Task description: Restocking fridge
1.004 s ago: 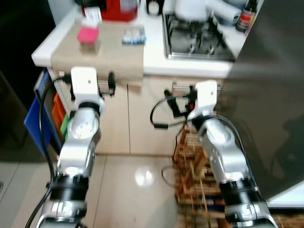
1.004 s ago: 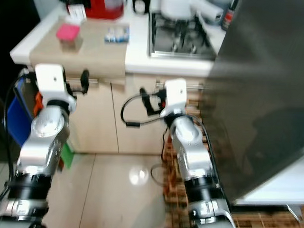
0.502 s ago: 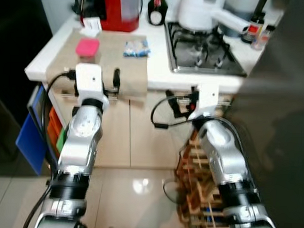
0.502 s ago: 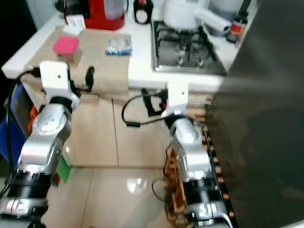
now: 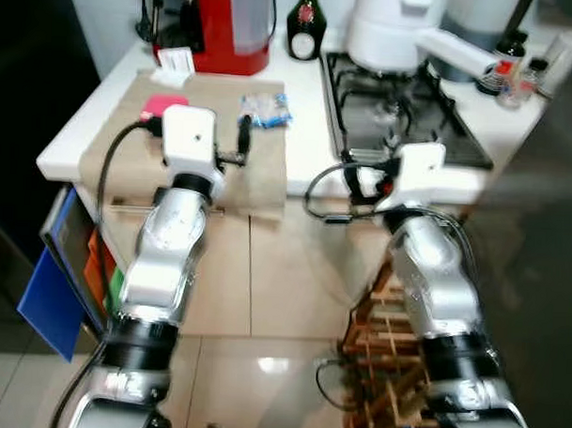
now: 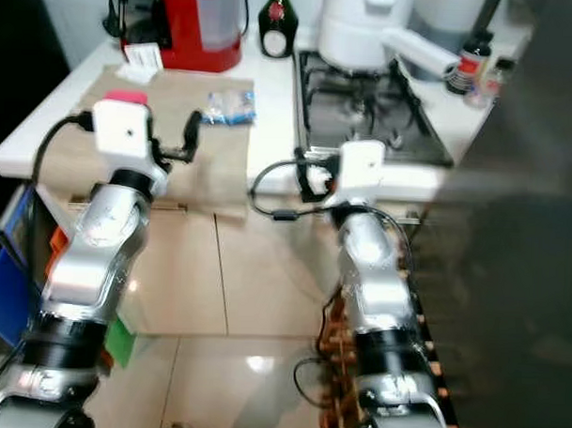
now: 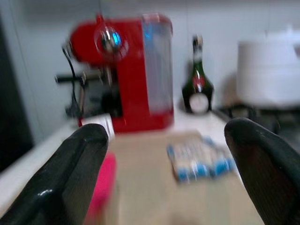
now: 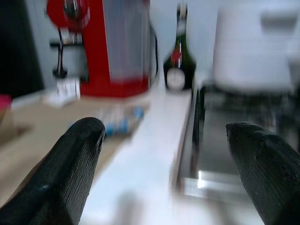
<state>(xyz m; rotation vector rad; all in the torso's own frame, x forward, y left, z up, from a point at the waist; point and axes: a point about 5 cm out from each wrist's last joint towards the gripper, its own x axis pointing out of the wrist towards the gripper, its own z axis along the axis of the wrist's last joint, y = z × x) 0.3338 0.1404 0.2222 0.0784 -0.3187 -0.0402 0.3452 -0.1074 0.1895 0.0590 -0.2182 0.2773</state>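
I see both end effectors raised at the bench [image 5: 73, 136] edge, left end effector [image 7: 164, 183] fingers apart facing blue packet [image 7: 201, 157], right end effector [image 8: 164, 173] apart too.

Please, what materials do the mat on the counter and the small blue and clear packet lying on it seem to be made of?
The mat looks like a soft tan cloth or paper: matte, and its front edge hangs over the counter. The packet looks like thin clear plastic film with blue print, slightly crinkled and glossy. The blur leaves both uncertain.
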